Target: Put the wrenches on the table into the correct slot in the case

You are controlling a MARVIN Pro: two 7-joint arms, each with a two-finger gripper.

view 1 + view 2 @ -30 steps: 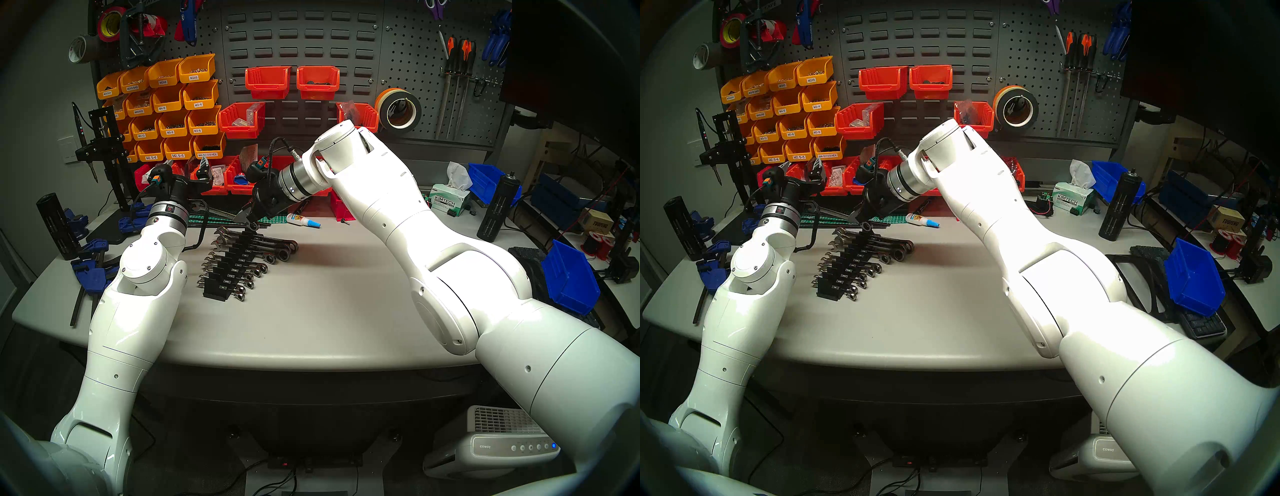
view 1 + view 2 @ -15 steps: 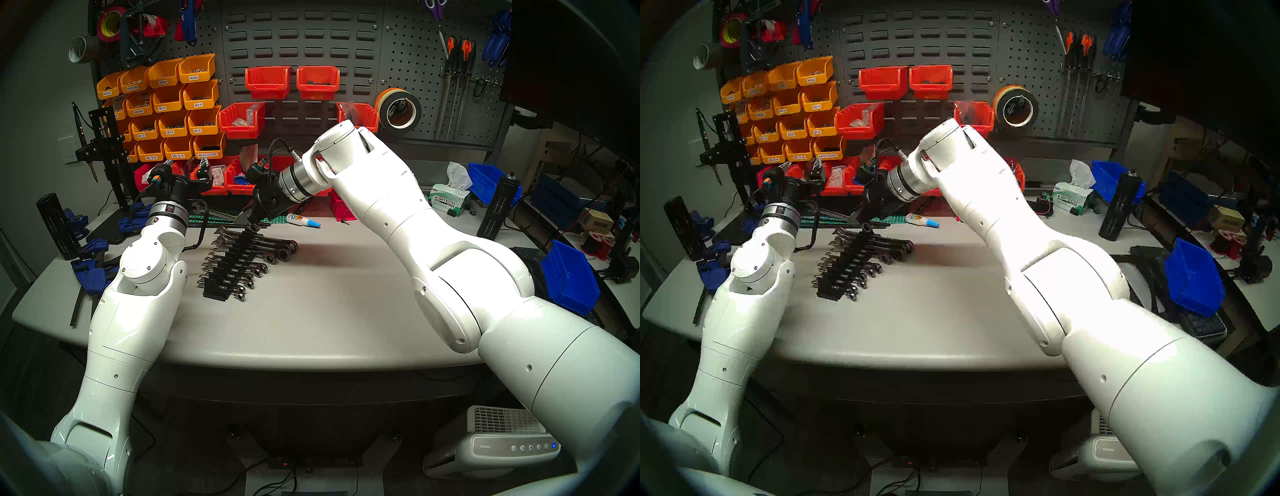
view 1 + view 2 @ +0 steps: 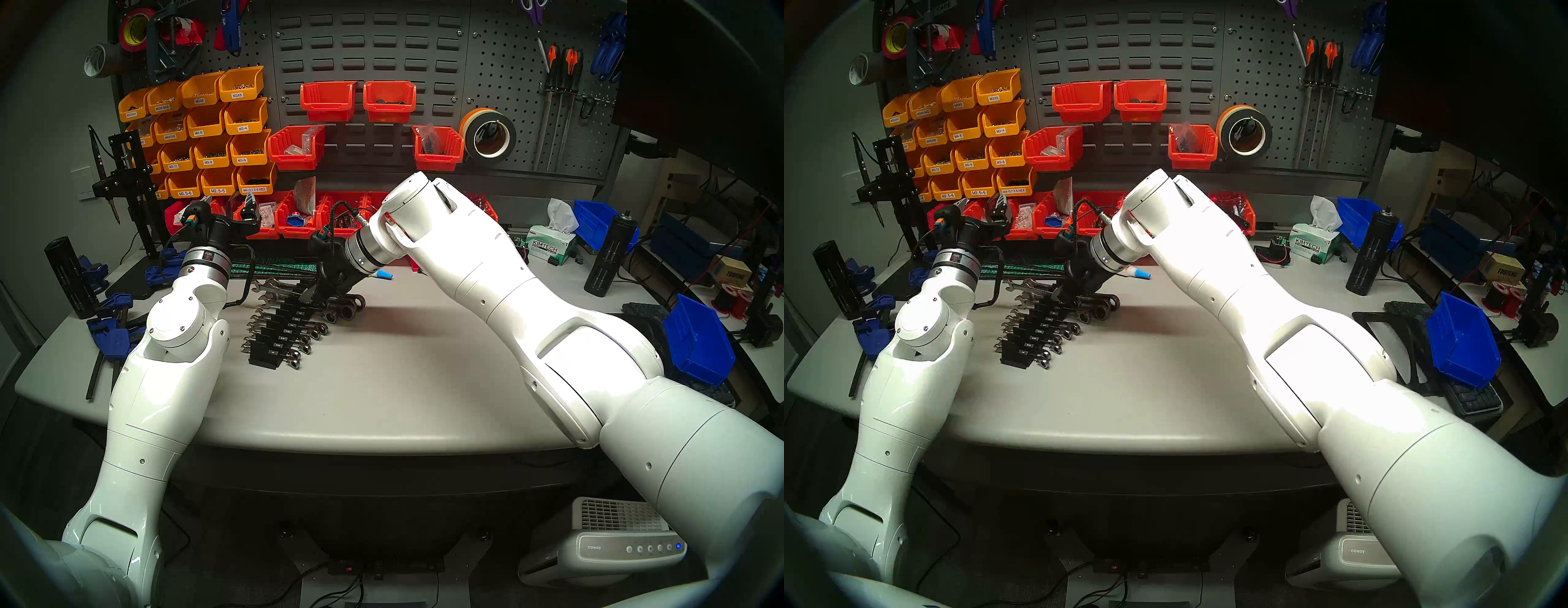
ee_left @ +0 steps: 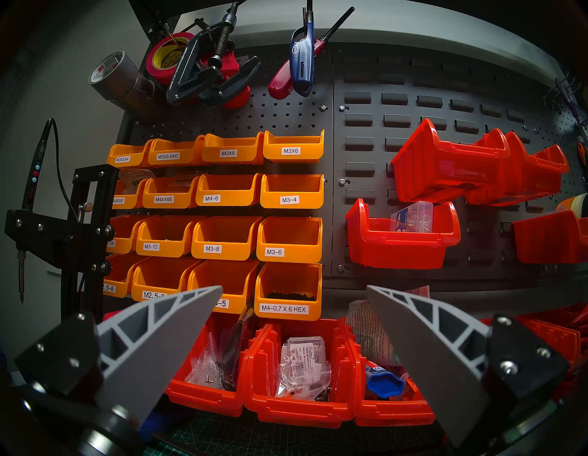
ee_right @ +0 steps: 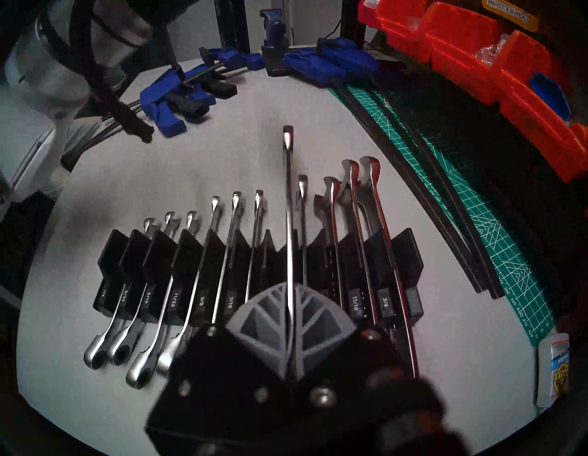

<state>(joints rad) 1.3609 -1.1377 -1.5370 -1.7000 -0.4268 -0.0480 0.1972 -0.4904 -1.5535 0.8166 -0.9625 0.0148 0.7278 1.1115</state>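
Note:
My right gripper (image 5: 289, 294) is shut on the shaft of a slim chrome wrench (image 5: 288, 203). Its open jaw points away from the gripper. The wrench lies along the slot direction over the middle of the black case (image 5: 410, 254), between the racked wrenches on either side. Whether it rests in a slot I cannot tell. In the head view the right gripper (image 3: 307, 296) is low over the far half of the case (image 3: 271, 354). Several other wrenches sit in the slots. My left gripper (image 4: 294, 288) is open and holds nothing, raised at the back left (image 3: 248, 210) and facing the wall bins.
Blue clamps (image 3: 112, 335) lie on the table's left side. A green cutting mat (image 3: 288, 268) and red bins (image 3: 292, 220) run behind the case. A glue bottle (image 3: 384, 276) lies right of the gripper. A tissue box (image 3: 551, 246) and a blue bin (image 3: 695, 339) stand at the right.
My right arm has come down with the wrench, and is now low over the far half of the case. The left arm has not moved.

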